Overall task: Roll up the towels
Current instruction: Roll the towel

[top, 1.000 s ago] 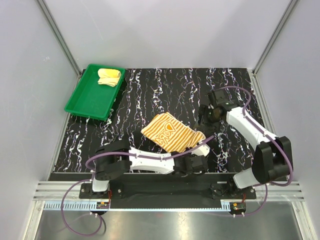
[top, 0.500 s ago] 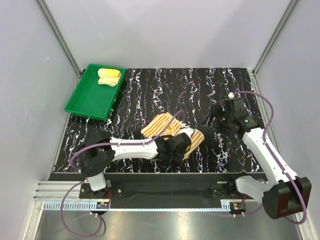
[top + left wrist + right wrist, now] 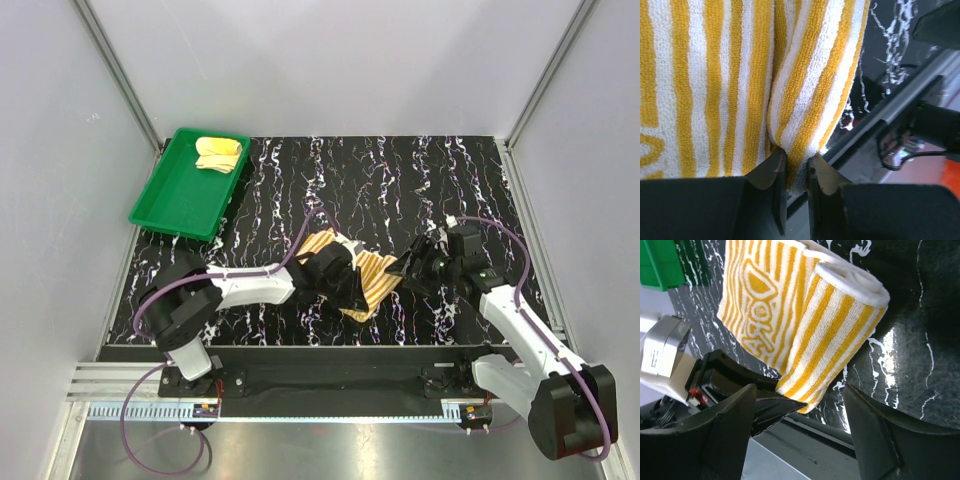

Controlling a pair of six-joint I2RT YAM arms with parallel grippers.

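Right arm (image 3: 520, 322) higher, end effector (image 3: 406, 268) beside striped towel (image 3: 377, 272)

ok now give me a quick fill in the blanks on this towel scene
Pinching a fold of the striped towel, the left gripper is ____, not open.
The right gripper, close beside that towel, stands ____.
The pale yellow towel lies in the ____ tray.
Missing words: shut; open; green.

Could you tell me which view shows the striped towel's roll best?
The right wrist view: the striped towel shows its roll and coiled end. The left wrist view gives only stripes pinched by the left gripper; the top view has it small, partly under that arm.
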